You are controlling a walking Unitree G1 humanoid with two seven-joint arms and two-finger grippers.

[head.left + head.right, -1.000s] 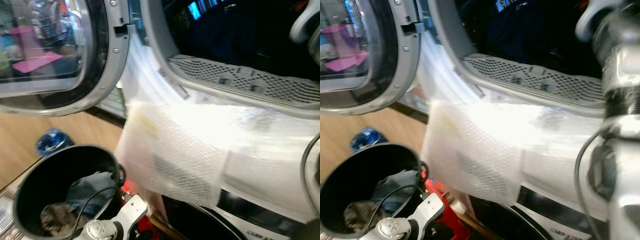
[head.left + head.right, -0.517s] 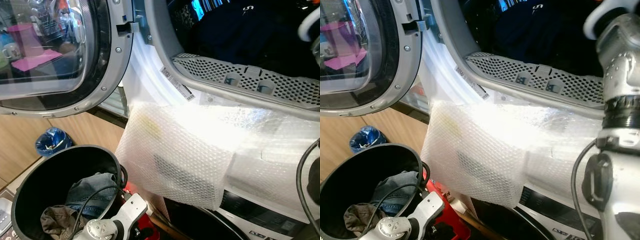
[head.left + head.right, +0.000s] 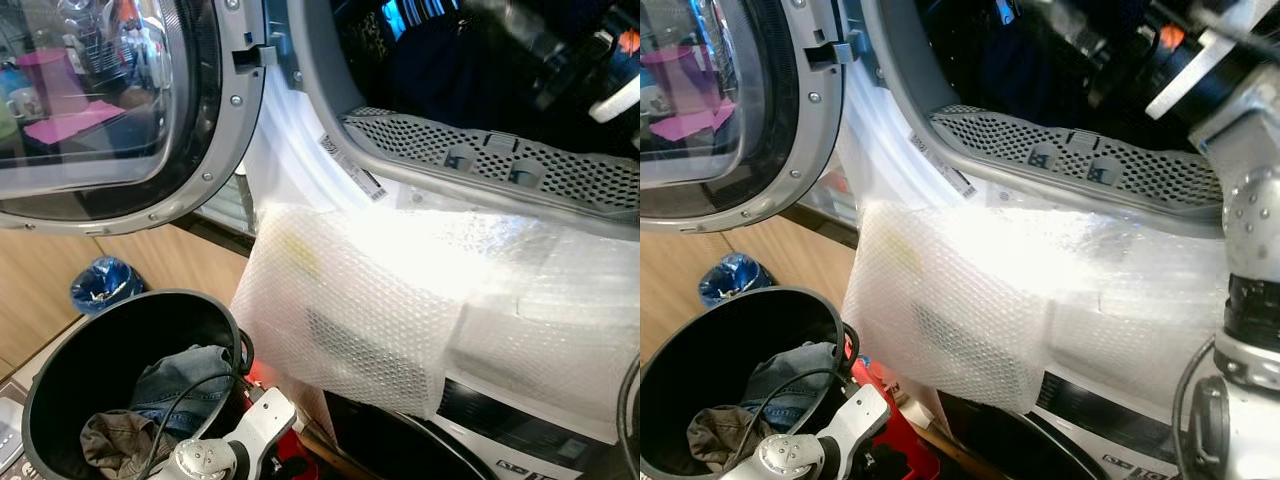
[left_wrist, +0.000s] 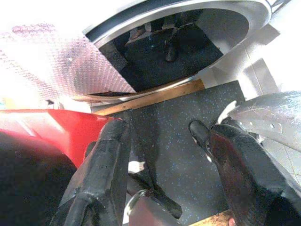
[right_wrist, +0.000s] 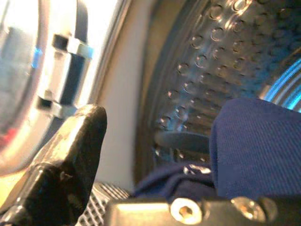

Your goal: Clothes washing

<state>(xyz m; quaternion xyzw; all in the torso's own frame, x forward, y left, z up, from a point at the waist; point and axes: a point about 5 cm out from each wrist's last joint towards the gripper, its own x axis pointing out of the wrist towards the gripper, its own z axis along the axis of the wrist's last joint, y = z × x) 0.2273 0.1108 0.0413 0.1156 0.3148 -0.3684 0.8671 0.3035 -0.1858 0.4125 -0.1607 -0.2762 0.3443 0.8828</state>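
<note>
Head views: right gripper (image 3: pixel 1120 60) reaching into the dryer drum (image 3: pixel 480 60), black laundry bin (image 3: pixel 60 370) far below. Right wrist view – navy garment (image 5: pixel 254 146) just ahead, grip impossible to tell. Left wrist view – left gripper (image 4: pixel 164 160) wide open, empty. Best pushed deeper past the rim.

Strong light falls on the bubble wrap (image 3: pixel 400 300) draped over the machine's front, burning its upper part to plain white glare. The drum opening (image 3: pixel 1080 60) behind it is deep in shadow, and the right arm (image 3: pixel 1200 60) inside it is smeared by motion blur. The door glass (image 3: pixel 80 90) carries bright reflections. The bin (image 3: pixel 110 390) interior is dark. The left wrist view is overexposed along one edge; the right wrist view is soft, its near finger (image 5: pixel 66 160) out of focus.
</note>
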